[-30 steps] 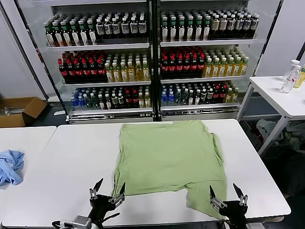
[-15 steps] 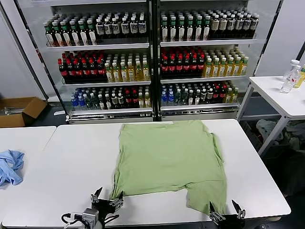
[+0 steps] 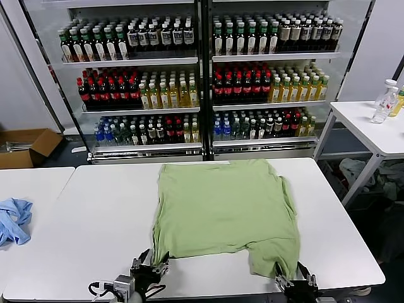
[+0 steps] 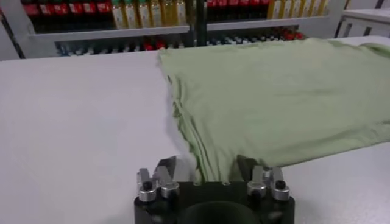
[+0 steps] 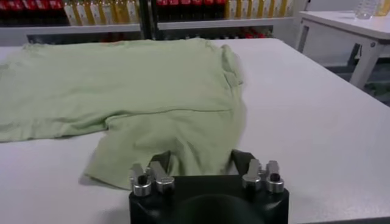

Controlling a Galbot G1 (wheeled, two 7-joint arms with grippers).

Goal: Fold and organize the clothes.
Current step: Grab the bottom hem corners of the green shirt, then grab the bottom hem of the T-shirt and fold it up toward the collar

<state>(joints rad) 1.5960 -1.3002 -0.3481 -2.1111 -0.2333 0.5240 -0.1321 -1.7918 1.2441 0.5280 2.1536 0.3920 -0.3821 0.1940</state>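
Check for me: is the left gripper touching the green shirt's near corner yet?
Cannot tell. In the left wrist view the open left gripper straddles the green shirt corner, but neither contact nor gap shows plainly.

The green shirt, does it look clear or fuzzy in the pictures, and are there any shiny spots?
Head view: the green shirt looks clear, and pale reflections streak the fridge doors. Left wrist view: the shirt's near edge is fuzzy above the left gripper. Right wrist view: the shirt is soft above the right gripper, bottles behind blurred.
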